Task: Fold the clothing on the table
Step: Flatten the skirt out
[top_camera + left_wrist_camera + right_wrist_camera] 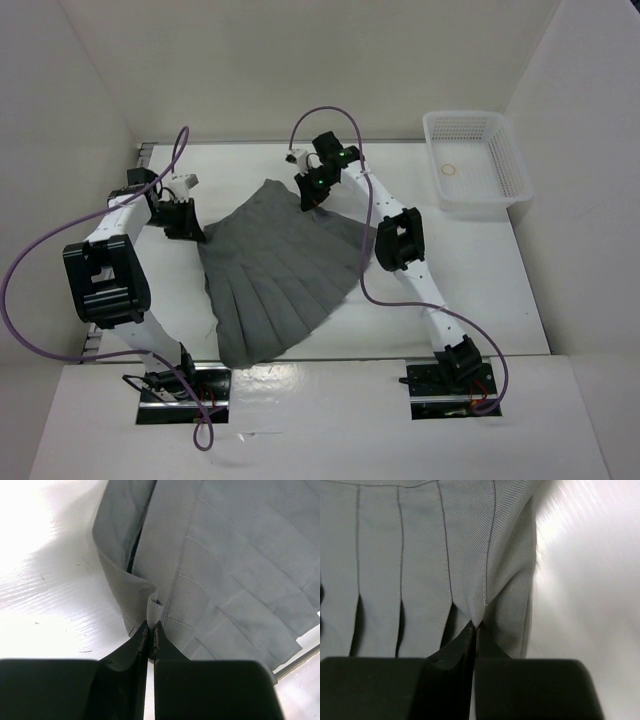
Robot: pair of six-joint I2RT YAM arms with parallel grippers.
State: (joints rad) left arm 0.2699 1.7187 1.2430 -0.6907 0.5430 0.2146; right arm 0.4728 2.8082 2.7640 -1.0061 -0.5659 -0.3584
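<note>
- Top view: the skirt [280,275] lies flat in the middle of the table [480,290], its pleats fanning out toward the near edge.
- The left gripper [186,226] is holding up the skirt's far-left corner, and the right gripper [308,200] is at its far edge, near the middle of the table.
- Off at the far-right corner sits a white basket [478,165], well apart from the cloth.
- Left wrist view: the left gripper [151,626] has its fingers pressed together on a small raised fold of the skirt [230,555], pinching it right at the stitched edge band. Bare table [45,585] shows to the left.
- Right wrist view: the right gripper [474,628] has its fingers squeezed together too. The skirt [420,550] is drawn up to a point between the tips, so cloth is nipped there. Bright table [590,610] lies to the right of the fabric edge.
</note>
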